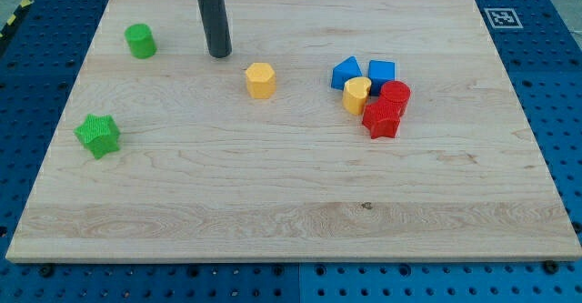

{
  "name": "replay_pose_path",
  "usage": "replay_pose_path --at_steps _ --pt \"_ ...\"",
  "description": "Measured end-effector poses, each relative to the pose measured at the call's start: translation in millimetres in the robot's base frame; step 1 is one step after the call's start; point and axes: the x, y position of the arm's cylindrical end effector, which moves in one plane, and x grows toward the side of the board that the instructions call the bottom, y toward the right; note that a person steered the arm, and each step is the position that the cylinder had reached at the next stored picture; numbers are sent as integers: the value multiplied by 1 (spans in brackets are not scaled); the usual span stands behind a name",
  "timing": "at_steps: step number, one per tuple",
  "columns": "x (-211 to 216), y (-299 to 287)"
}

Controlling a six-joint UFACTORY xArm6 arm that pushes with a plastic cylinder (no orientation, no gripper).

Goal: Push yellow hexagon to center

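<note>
No claw on this rig, just the rod, so nothing's gripped. My tip (219, 55) sits on the board (273, 203) near the view's top, just up-left of the yellow hexagon (260, 80), close but not touching. To the hexagon's right there's a tight cluster: two blue blocks (346, 72) (382, 72), a yellow heart (356, 95), two red blocks (396, 95) (382, 120). A green cylinder (141, 41) and green star (98, 135) sit far left.

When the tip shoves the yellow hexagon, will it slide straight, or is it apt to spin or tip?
The yellow hexagon looks squat and flat-based, so it will probably slide, not tip. My tip sits apart at its upper left; an off-centre push on a facet may turn it. The wooden board looks smooth, so expect little drag.
</note>
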Motion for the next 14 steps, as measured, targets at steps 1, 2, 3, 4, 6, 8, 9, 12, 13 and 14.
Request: replay_pose_path --at_steps 1,2,3,4,6,8,9,12,13,14 --pt "0 0" --pt "0 -8" --pt "0 -30" --pt "0 -32" --pt "63 -34" --pt "77 33" --pt "77 58" --pt "56 60" --pt "51 60" --pt "51 66"
